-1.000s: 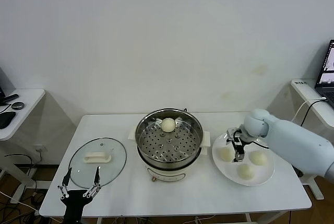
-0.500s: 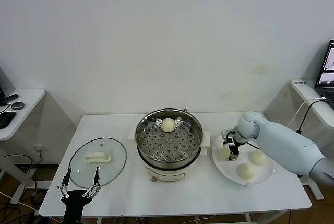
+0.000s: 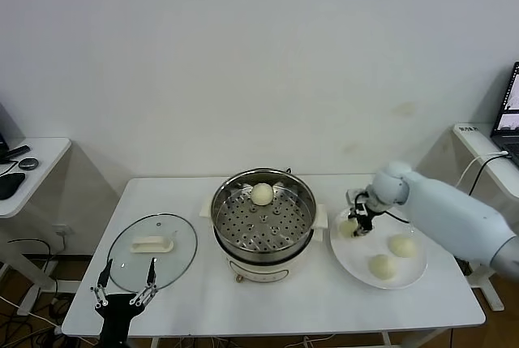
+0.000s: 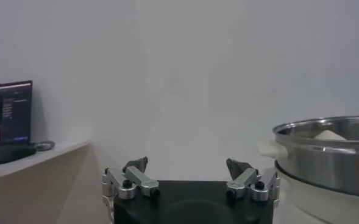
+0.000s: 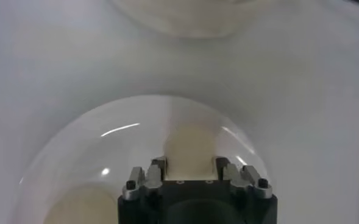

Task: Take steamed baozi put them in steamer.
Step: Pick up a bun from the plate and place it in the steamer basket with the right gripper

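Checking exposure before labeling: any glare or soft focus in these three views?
Head view: even, soft light, faint reflections on the glass lid and shiny steamer rim. Left wrist view: hazy background, bright band on the steamer wall, left gripper in focus. Right wrist view: curved glints on the white plate, the baozi between the right gripper fingers looks soft.

A lab or office: bare white wall (image 3: pixel 259 56), side desks, laptop (image 3: pixel 508 105), mouse (image 3: pixel 27 164).
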